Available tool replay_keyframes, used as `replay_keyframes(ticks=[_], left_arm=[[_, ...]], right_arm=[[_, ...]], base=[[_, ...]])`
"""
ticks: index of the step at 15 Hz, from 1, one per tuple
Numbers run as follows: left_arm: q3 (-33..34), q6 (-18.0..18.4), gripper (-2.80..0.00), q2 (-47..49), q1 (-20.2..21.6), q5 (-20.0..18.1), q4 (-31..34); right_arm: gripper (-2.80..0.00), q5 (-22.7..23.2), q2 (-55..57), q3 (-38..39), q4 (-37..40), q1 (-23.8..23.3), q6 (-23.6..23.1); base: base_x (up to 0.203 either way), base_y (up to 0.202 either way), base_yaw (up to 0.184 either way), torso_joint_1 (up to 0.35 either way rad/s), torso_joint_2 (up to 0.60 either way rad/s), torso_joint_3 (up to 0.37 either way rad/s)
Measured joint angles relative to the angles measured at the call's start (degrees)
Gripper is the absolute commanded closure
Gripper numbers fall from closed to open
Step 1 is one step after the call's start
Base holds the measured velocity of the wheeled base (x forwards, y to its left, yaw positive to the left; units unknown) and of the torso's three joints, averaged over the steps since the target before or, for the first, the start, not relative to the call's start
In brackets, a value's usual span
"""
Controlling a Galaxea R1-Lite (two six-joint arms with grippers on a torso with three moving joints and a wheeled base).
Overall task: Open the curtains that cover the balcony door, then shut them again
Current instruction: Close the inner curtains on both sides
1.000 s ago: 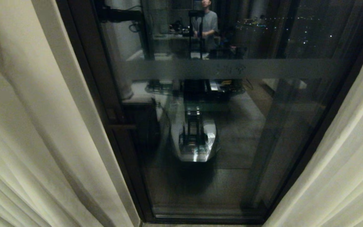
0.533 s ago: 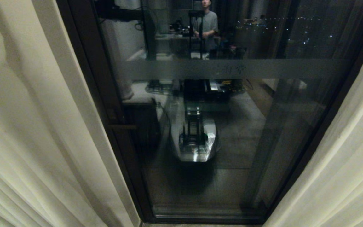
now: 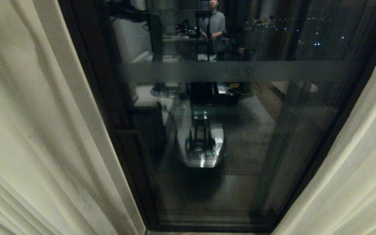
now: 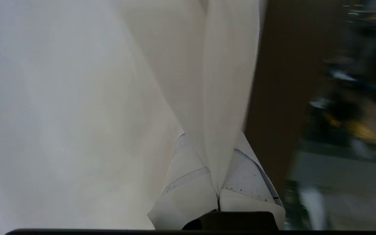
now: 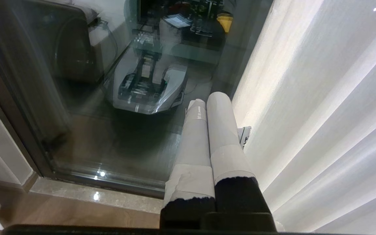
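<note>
Head view shows curtains (image 3: 28,130) parted at nine and three o'clock, balcony door (image 3: 227,130) bare between. Left end effector (image 4: 217,192) grasps the left panel's edge; right end effector (image 5: 212,137) is clenched, empty. Judging so, closing begins: next, draw the edge across the glass.

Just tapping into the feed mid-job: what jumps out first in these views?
The dark glass balcony door fills the middle of the head view, uncovered, mirroring the robot's base and a standing person. Cream curtains hang at both sides, the left curtain and the right curtain. In the left wrist view, the left gripper is shut on a fold of curtain.
</note>
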Motion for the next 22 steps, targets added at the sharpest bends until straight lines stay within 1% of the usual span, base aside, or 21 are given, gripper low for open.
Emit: replay_keyframes(ticks=[5,10,13,15,20,22], left_arm=[[1.1,0.0,0.00,-1.6,-7.1,0.1,0.3],[5.5,-0.1,0.00,-4.0,-15.2,0.2,0.3],[6.6,-0.7,0.00,-4.9,-19.8,0.7,0.3],[6.7,-0.7,0.00,-5.2,-20.9,0.7,0.4],[8.1,-0.7,0.00,-6.5,-21.2,0.7,0.2],[8.9,-0.7,0.00,-7.1,-21.2,0.8,0.3]], right_arm=[[0.00,0.0,0.0,0.0,0.0,0.0,0.0],[0.00,0.0,0.0,0.0,0.0,0.0,0.0],[0.00,0.0,0.0,0.0,0.0,0.0,0.0],[0.00,0.0,0.0,0.0,0.0,0.0,0.0],[0.00,0.0,0.0,0.0,0.0,0.0,0.0],[0.00,0.0,0.0,0.0,0.0,0.0,0.0]], base=[[0.000,0.000,0.000,0.000,0.00,0.000],[0.000,0.000,0.000,0.000,0.00,0.000],[0.000,0.000,0.000,0.000,0.00,0.000],[0.000,0.000,0.000,0.000,0.00,0.000],[0.000,0.000,0.000,0.000,0.00,0.000],[0.001,-0.125,0.009,0.002,0.01,0.002]])
